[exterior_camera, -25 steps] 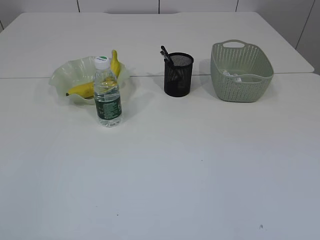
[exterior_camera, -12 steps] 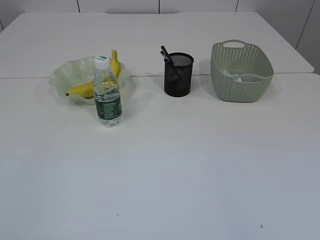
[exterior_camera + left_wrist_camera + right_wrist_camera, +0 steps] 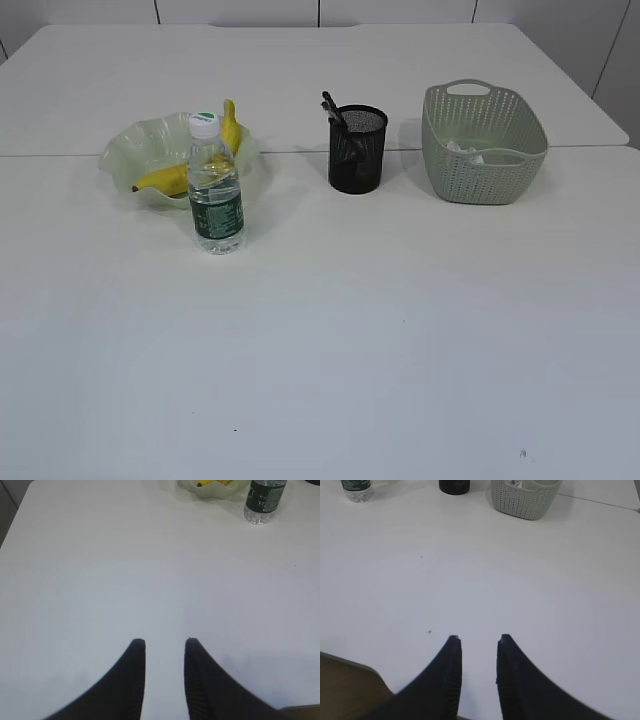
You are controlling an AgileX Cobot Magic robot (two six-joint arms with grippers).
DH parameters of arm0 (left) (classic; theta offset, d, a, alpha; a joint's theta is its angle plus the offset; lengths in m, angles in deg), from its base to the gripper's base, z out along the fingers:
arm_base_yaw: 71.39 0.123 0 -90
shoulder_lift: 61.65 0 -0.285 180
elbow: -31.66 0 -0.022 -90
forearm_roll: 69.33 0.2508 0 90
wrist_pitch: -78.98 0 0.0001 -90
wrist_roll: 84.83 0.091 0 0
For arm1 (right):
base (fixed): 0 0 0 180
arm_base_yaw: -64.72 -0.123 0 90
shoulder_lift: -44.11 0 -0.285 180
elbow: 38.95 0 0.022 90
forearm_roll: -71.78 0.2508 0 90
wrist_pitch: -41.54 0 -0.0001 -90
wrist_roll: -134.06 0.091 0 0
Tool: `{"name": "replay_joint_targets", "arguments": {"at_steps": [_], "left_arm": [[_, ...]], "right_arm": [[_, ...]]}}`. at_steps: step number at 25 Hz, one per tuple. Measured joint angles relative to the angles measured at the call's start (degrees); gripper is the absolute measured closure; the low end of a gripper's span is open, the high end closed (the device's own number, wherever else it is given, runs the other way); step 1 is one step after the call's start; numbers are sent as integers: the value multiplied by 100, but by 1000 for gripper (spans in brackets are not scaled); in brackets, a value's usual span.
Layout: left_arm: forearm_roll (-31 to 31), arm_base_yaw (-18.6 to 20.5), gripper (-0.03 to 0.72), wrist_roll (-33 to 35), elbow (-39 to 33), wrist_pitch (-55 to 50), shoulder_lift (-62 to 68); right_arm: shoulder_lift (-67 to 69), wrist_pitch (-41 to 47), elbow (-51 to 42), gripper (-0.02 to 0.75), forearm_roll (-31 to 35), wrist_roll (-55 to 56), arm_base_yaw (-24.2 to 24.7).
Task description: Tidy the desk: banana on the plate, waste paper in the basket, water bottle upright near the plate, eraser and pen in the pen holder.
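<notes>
Over on the white worktop (image 3: 330, 330), the banana (image 3: 180, 172) lies in the pale green wavy-rimmed plate (image 3: 125, 150), one end poking up over the back rim. Right in front of that plate stands the water bottle (image 3: 214, 185), upright, white cap on top, green label around its middle. Centre stage, the black mesh pen holder (image 3: 357, 150) has the pen (image 3: 333, 108) leaning out to the left; the eraser can't be made out through the mesh. To the right sits the grey-green woven basket (image 3: 484, 160), with the crumpled waste paper (image 3: 466, 151) down inside it. The left gripper (image 3: 165, 642) hangs above bare worktop, well back from the bottle, its dark fingers (image 3: 131, 675) a narrow gap apart and holding nothing. The right gripper (image 3: 477, 639) is the same: fingers (image 3: 512, 675) slightly parted, empty, near the worktop's front edge.
</notes>
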Motion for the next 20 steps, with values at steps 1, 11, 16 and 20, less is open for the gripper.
{"name": "replay_joint_targets", "arguments": {"at_steps": [1, 11, 16, 20], "left_arm": [[0, 0, 508, 0, 0, 0, 0], [0, 0, 508, 0, 0, 0, 0], [0, 0, 508, 0, -9, 0, 0], [-61, 0, 508, 0, -9, 0, 0]], "right_arm": [[0, 0, 0, 545, 0, 0, 0], [0, 0, 0, 545, 0, 0, 1433], [0, 0, 0, 545, 0, 0, 1849], [0, 0, 0, 546, 0, 0, 1857]]}}
